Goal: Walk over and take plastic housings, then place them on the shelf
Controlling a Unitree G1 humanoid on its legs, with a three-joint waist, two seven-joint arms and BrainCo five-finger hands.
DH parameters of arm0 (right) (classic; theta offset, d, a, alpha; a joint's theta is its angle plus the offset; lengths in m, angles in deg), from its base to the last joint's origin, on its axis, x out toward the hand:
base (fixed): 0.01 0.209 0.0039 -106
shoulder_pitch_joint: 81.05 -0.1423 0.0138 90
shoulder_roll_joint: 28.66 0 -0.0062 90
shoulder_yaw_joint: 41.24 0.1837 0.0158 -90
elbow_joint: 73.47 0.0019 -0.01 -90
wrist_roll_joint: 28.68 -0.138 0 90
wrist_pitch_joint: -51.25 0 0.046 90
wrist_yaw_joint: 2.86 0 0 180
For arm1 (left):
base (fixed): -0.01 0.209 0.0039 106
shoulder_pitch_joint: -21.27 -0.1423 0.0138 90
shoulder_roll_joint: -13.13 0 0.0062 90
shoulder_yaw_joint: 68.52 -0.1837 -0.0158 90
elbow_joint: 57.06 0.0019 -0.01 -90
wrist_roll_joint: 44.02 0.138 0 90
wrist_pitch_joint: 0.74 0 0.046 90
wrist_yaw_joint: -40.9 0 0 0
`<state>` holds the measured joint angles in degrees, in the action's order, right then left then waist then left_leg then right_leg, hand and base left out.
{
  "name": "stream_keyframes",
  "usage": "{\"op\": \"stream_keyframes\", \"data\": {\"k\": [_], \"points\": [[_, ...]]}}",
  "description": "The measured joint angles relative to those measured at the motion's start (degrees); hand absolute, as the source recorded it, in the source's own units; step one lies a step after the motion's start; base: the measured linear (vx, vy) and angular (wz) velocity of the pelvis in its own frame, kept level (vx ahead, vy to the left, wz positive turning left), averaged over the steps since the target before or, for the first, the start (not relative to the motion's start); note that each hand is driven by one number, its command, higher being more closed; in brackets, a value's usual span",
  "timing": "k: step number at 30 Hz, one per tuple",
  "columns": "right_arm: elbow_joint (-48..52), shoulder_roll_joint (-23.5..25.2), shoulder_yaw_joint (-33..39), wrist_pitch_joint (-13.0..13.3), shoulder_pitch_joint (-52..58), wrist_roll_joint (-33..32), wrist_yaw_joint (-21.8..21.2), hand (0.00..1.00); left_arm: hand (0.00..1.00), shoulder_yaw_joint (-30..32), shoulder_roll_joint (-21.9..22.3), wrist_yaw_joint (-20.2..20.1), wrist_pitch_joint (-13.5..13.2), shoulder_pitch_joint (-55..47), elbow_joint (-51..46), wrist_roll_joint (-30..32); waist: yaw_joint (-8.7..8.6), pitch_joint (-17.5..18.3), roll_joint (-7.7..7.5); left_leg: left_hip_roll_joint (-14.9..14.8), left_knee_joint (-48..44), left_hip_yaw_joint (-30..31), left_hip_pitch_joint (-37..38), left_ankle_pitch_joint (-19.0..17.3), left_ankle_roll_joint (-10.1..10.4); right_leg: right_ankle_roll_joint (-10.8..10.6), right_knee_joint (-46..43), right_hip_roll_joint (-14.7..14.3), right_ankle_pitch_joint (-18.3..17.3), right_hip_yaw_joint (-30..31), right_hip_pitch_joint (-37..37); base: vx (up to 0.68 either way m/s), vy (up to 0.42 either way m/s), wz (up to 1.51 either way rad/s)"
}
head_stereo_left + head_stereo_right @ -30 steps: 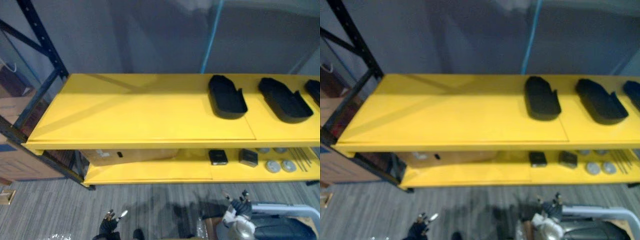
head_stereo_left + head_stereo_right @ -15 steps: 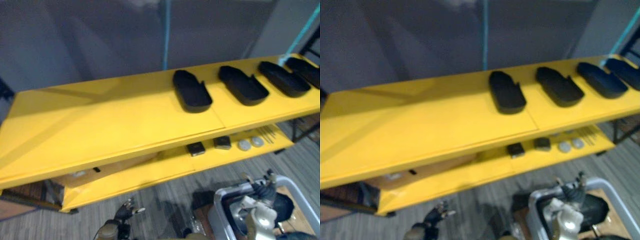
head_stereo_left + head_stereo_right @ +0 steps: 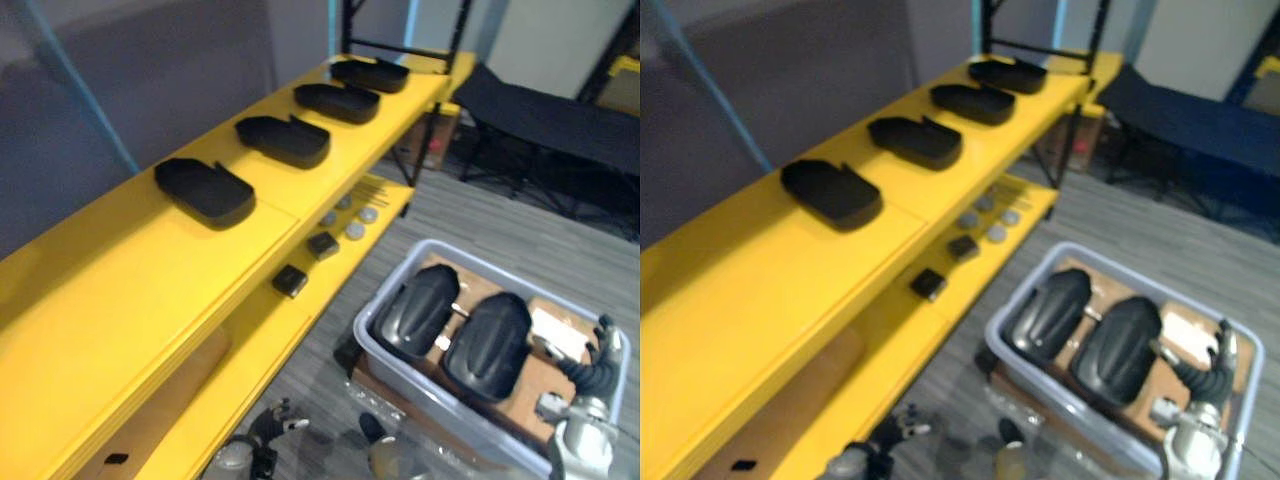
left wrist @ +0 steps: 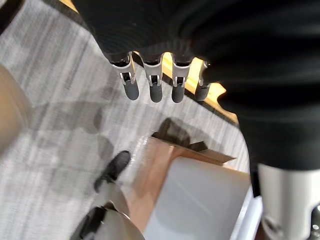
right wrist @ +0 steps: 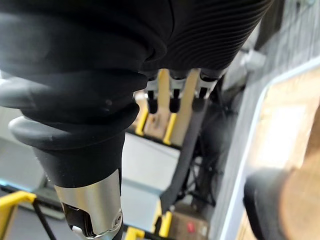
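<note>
Probably light, stiff, slick: take the plastic housings [image 3: 487,345] by their long edges; left hand [image 4: 152,85] and right hand [image 5: 200,35] hang straight-fingered, empty.

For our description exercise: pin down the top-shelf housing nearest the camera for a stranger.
Find the long yellow shelf. Four open black housings lie in a row on its top level. Take the end housing, with bare yellow board on its near side.

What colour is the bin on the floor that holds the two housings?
Pale grey bin, with two black housings inside; clearest in the left eye view.
</note>
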<state>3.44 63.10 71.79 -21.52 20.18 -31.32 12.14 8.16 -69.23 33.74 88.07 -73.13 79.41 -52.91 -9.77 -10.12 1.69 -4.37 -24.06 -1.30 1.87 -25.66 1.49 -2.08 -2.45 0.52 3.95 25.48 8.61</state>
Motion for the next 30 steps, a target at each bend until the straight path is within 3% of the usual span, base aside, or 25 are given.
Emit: {"op": "stream_keyframes", "data": {"k": [2, 6, 8, 10, 12, 13, 14, 15, 16, 17, 19, 21, 22, 23, 24, 26, 27, 30], "points": [[-1.22, 0.52, -1.81, 0.00, 0.08, 0.08, 0.20, 0.00, 0.00, 0.92, -0.68, 0.70, -1.04, -1.24, 2.20, 0.05, 0.45, 0.29, -1.02, 0.79, 0.52, -0.96, -0.09, 0.38, -0.76, -0.62, -0.20, 0.93, 0.50, -0.61, 0.59, -0.08, 0.075, -0.13], [-3.66, 0.76, -1.94, 0.09, -0.18, 0.00, 1.90, 0.00, 0.00, 1.34, -1.99, 2.03, -1.95, -0.88, 3.30, 0.54, 1.05, 0.76, -1.45, 1.27, 0.96, 1.93, -0.52, 1.20, 0.48, -3.79, -1.38, 1.35, 0.67, -4.36, 0.42, 0.08, 0.021, 0.35], [-6.54, 0.96, -1.97, 0.08, -0.21, 0.02, 2.73, 0.00, 0.00, 1.64, -2.18, 2.16, -2.39, 0.47, 3.31, 0.98, 1.23, 0.26, -0.21, 0.82, 0.46, 4.07, -0.85, 1.43, 0.90, -5.06, -2.93, 0.98, 0.81, -6.02, 0.89, 0.11, -0.026, 0.38], [-6.22, 2.20, -2.10, 1.01, -0.45, 0.62, 2.72, 0.00, 0.00, 3.42, -1.85, 2.50, -2.15, 0.01, 3.29, 0.19, 1.36, -0.42, 0.56, -0.24, 0.54, 3.83, 0.63, 1.40, 0.95, -5.06, -6.37, -0.37, 0.81, -6.55, 1.52, 0.08, 0.004, -0.08], [-4.02, 3.43, -2.15, 2.66, 0.33, 2.56, 2.66, 0.00, 0.00, 5.55, -1.82, 2.72, -2.08, -0.81, 2.99, 0.21, 1.95, -0.57, 0.39, -0.59, 0.68, 2.59, 3.22, 1.41, 0.93, -5.06, -7.78, -1.26, 0.81, -7.30, 0.34, 0.06, -0.023, -0.52], [-1.93, 3.61, -2.34, 3.23, 0.85, 3.13, 2.46, 0.00, 0.00, 6.85, -1.83, 3.66, -2.06, -1.39, 2.48, 0.25, 2.58, -1.12, -0.54, -0.50, 0.93, 0.77, 4.71, 1.38, 0.87, -5.14, -7.93, -1.12, 0.95, -9.21, -0.19, 0.02, -0.085, -0.77], [-0.21, 3.53, -2.55, 3.90, 1.02, 3.48, 2.07, 0.00, 0.00, 8.84, -1.84, 4.33, -2.05, -2.14, 1.31, 0.22, 2.92, -1.35, -1.01, -0.20, 0.79, -0.67, 5.51, 1.30, 0.73, -4.82, -7.84, -0.82, 1.89, -11.41, -0.29, -0.11, -0.094, -0.84], [1.27, 3.10, -3.10, 4.33, 0.85, 3.48, 1.60, 0.00, 0.00, 11.28, -1.93, 4.74, -2.00, -2.70, 0.60, -0.19, 3.19, -1.64, -1.70, -0.25, 0.50, -2.67, 5.06, 1.36, 0.32, -5.20, -5.60, -1.08, 6.37, -12.21, 0.21, -0.21, -0.071, -1.07], [1.51, 2.75, -4.07, 4.26, -1.03, 3.67, 1.43, 0.00, 0.00, 14.17, -1.99, 4.89, -2.07, -3.45, 0.51, -0.20, 4.70, -1.80, -0.28, -2.59, 1.90, -5.89, 4.30, 1.81, -0.72, -4.39, -2.67, -1.63, 9.85, -14.69, 0.96, -0.11, 0.016, -0.96], [1.41, 3.01, -4.26, 4.17, -1.74, 3.72, 1.44, 0.00, 0.00, 15.66, -2.20, 4.98, -2.02, -3.74, 0.86, -0.22, 4.78, -1.83, -0.64, -2.68, 2.21, -6.42, 3.97, 2.16, -0.81, -2.20, -6.47, -1.15, 7.26, -17.32, 1.93, 0.02, 0.073, -0.78], [1.41, 2.95, -4.69, 3.76, -3.04, 3.74, 2.78, 0.00, 0.00, 19.03, -2.46, 5.04, -1.75, -5.86, 2.75, -0.80, 6.10, -1.89, -0.96, -3.78, 3.53, -9.08, 4.75, 3.73, -0.84, 0.89, -19.13, 1.98, -1.48, -23.14, 2.42, 0.23, 0.138, -0.65], [1.18, 2.92, -5.96, 2.22, -4.83, 3.89, 4.24, 0.00, 0.00, 21.03, -2.80, 5.00, -1.79, -8.62, 4.73, -1.62, 7.50, -1.84, -0.73, -5.63, 2.98, -11.01, 4.31, 3.99, -0.41, 3.08, -25.85, 4.73, -3.79, -25.06, 1.64, 0.25, 0.101, -0.69], [0.90, 2.97, -6.61, 1.36, -5.12, 3.89, 5.06, 0.00, 0.00, 22.02, -3.46, 5.04, -1.82, -10.27, 5.76, -1.85, 7.61, -1.66, -1.13, -6.38, 2.28, -11.05, 3.37, 4.24, 0.04, 3.13, -27.04, 6.24, -4.09, -25.40, -0.08, 0.25, 0.014, -0.38], [0.81, 3.04, -6.61, -0.02, -5.00, 3.94, 5.34, 0.00, 0.00, 22.35, -3.82, 5.15, -1.89, -11.39, 6.73, -2.53, 7.63, -1.05, -2.10, -6.48, 1.82, -10.83, 2.48, 4.65, 0.81, 2.05, -24.54, 7.50, -3.07, -25.36, -2.70, 0.21, -0.077, -0.19], [0.81, 3.02, -6.32, -0.68, -4.90, 3.99, 5.70, 0.00, 0.00, 23.29, -4.44, 5.40, -1.89, -12.31, 7.15, -2.54, 7.83, -0.56, -2.92, -6.44, 1.60, -10.39, 1.64, 5.04, 1.51, -0.57, -20.01, 7.74, -3.34, -25.54, -4.80, 0.13, -0.164, -0.22], [0.81, 2.83, -4.79, -2.03, -4.98, 4.09, 6.37, 0.00, 0.00, 24.57, -3.54, 5.69, -1.93, -12.58, 8.87, -2.37, 8.93, -0.36, -3.17, -6.77, 2.79, -10.54, 0.81, 6.35, 3.34, -3.87, -11.28, 7.64, -4.64, -27.49, -7.58, 0.02, -0.237, -0.28], [0.79, 2.83, -4.36, -2.46, -4.90, 4.13, 6.37, 0.00, 0.00, 24.61, -3.09, 5.78, -1.97, -12.61, 8.87, -2.28, 8.93, -0.14, -3.53, -6.78, 3.29, -10.61, 0.71, 6.84, 3.75, -4.52, -9.32, 7.61, -4.85, -27.81, -8.31, 0.00, -0.250, -0.19], [0.53, 2.30, -0.90, -4.13, -3.88, 4.02, 6.34, 0.00, 0.00, 24.32, 0.19, 5.79, -2.86, -12.15, 8.78, -2.37, 8.61, 0.24, -2.49, -6.81, 7.16, -11.18, 1.05, 9.89, 6.17, -6.31, -1.48, 6.98, -4.76, -28.85, -10.68, -0.01, -0.231, -0.17]]}}
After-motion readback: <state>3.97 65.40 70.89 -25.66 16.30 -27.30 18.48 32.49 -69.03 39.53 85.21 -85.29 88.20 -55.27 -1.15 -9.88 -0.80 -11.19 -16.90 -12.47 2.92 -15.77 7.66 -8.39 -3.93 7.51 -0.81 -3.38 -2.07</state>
